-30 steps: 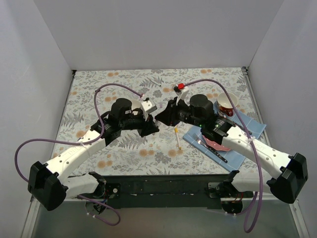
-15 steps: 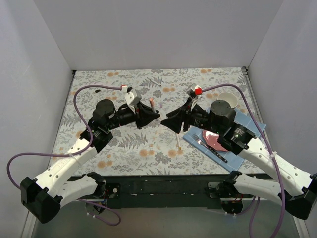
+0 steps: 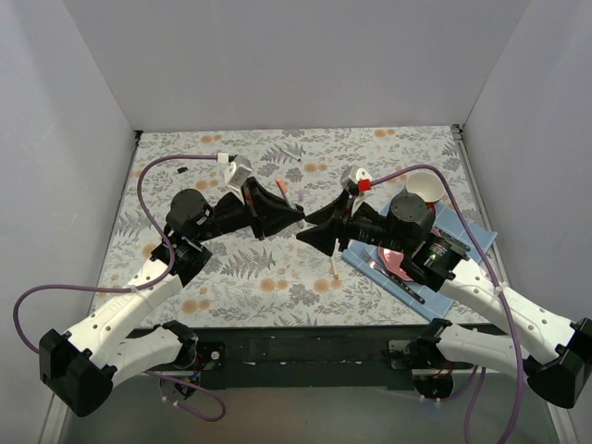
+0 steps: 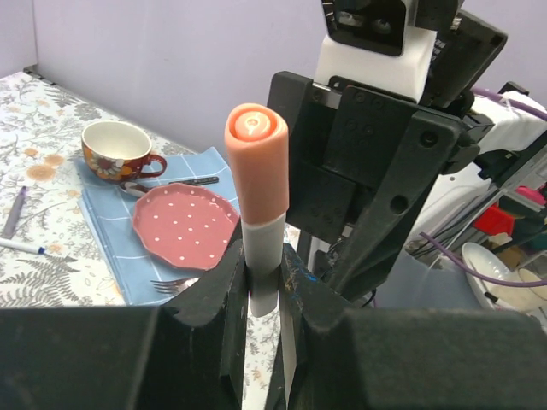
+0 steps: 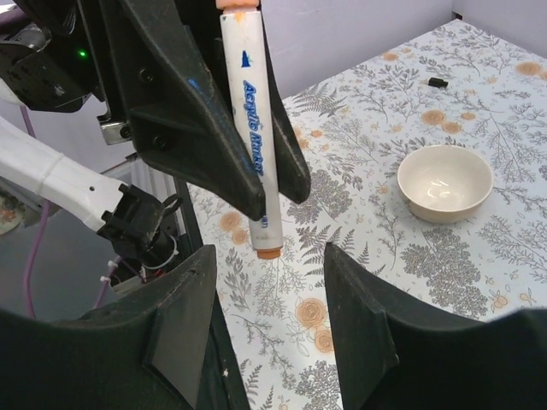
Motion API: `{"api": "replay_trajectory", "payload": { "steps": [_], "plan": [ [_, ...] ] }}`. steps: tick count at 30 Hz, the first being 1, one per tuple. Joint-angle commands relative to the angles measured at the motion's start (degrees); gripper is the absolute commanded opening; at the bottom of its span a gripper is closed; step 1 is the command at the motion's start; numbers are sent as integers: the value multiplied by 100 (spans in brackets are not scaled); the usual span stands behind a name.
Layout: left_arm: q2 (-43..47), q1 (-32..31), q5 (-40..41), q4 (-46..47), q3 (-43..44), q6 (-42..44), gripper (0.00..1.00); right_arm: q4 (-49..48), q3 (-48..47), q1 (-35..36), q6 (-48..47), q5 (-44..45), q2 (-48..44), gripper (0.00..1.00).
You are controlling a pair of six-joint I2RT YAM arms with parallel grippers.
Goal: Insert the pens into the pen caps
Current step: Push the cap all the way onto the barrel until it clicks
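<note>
Nearest, a loose pen point(image 3: 331, 263) lay on the flowered cloth point(image 3: 231, 273), just left of a blue napkin point(image 3: 470, 233). The napkin carried a pink dotted plate point(image 4: 184, 224) and, farther back, a cup point(image 4: 115, 150).

Above the middle of the cloth the two grippers faced each other, their tips near but apart. The left gripper point(image 3: 282, 215) was clamped on the white barrel of a held pen point(image 4: 263, 256). Its orange cap point(image 4: 256, 158) was on the end that pointed to the far side. The right gripper point(image 3: 313, 231) had its fingers point(image 5: 184, 316) spread wide with nothing between them. The lower end of the held pen hung before this gap.

Farther on, a white bowl point(image 5: 444, 181) stood on the cloth. A small black cap point(image 3: 182, 170) lay at the far left.
</note>
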State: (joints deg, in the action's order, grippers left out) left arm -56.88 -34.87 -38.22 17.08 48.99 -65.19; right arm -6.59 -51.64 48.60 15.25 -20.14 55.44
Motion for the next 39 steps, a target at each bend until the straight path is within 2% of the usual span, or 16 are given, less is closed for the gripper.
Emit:
{"api": "replay_trajectory", "payload": {
  "steps": [1,6,8,9,10,11,13,14,22,26,33,35,37,38,39],
  "plan": [
    [195,7,-81,462,-249,-529,0,-554,-224,0,-118,-104,186,59],
    [160,-2,-125,595,-320,-741,0,-843,-233,-8,-57,-51,292,54],
    [151,-2,-107,638,-346,-785,0,-914,-259,0,-57,-16,362,50],
    [160,7,-98,673,-373,-846,0,-923,-268,0,-57,-7,380,39],
    [160,7,-81,709,-390,-881,0,-993,-251,0,-39,-7,415,33],
    [151,-2,-89,752,-390,-899,1,-1054,-181,-8,-22,-16,415,18],
    [125,-2,-63,770,-373,-960,4,-1177,-119,0,5,-95,398,3],
    [99,-2,-63,744,-364,-961,9,-1221,-49,0,31,-95,380,1],
    [72,-2,235,569,-197,-917,35,-1134,250,0,154,-51,125,1],
    [46,-2,385,437,-48,-864,39,-1116,391,0,225,-16,37,1],
    [28,7,552,419,23,-864,39,-1064,514,0,295,-51,-77,1],
    [37,-2,535,436,14,-846,33,-1064,549,0,321,-25,-95,1],
    [28,7,491,454,5,-846,18,-1055,550,0,330,-34,-86,1],
    [2,-2,482,437,22,-846,6,-1029,523,0,356,-34,-86,1],
    [-7,-2,456,436,23,-846,3,-1020,488,0,365,-60,-42,1]
  ]
}}
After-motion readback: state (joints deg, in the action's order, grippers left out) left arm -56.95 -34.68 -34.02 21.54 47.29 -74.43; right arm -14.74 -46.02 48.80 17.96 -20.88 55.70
